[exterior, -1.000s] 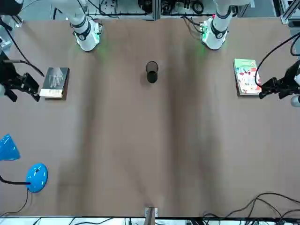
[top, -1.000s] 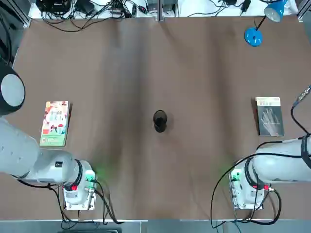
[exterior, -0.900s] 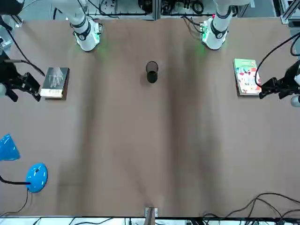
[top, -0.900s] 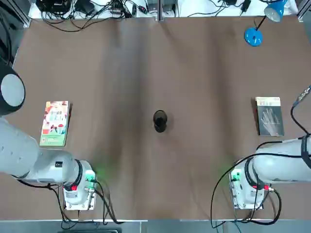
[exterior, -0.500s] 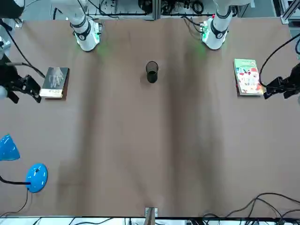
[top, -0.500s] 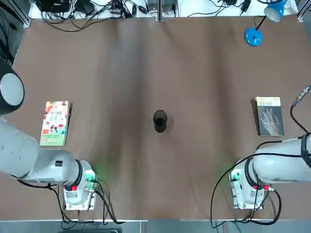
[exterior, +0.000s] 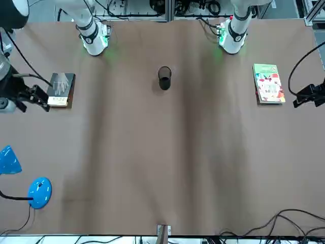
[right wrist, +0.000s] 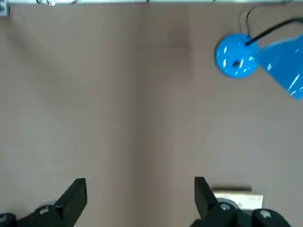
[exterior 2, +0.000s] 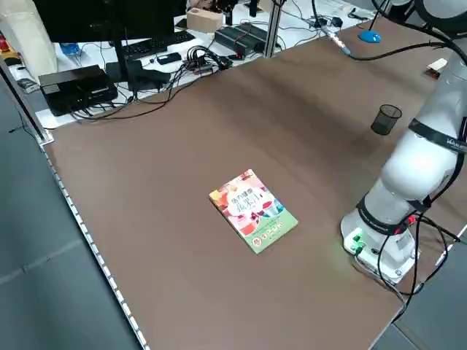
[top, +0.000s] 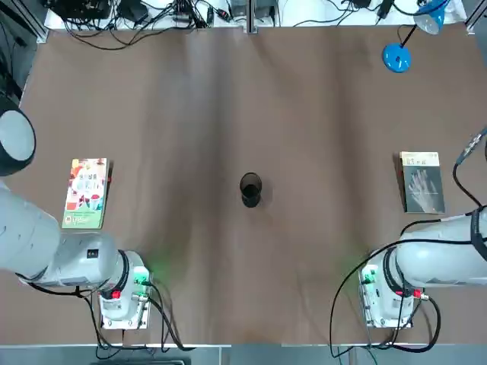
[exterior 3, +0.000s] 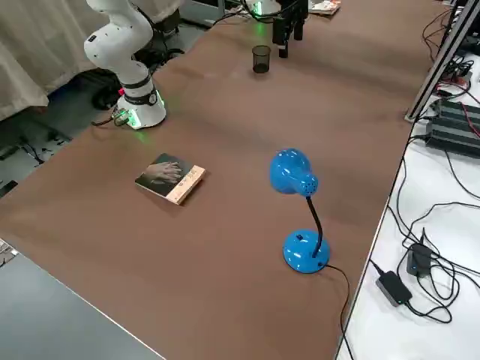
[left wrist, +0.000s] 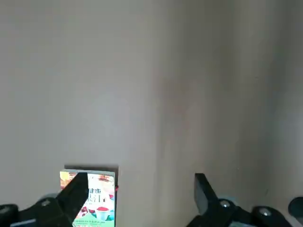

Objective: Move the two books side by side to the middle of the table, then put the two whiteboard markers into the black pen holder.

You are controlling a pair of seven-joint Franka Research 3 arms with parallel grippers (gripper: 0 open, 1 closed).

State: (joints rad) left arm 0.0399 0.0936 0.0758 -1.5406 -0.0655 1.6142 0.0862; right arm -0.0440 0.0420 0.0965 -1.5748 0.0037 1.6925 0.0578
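The colourful book (top: 86,193) lies flat near the table's (top: 251,99) left edge, the dark grey book (top: 423,182) near its right edge, well apart, with the black pen holder (top: 250,189) upright about midway between them. No whiteboard markers can be made out in any view.

The top view shows only arm links and bases; the grippers themselves appear elsewhere. In the front view the left gripper (exterior: 311,95) hangs just beside the colourful book at the table's edge, and the right gripper (exterior: 34,95) sits just beside the dark grey book.

Each wrist view shows its fingers spread wide with nothing between them, one left finger (left wrist: 75,193) overlapping the colourful book.

The right side view alone shows the blue desk lamp (exterior 3: 298,214) whole, standing near the table's edge.
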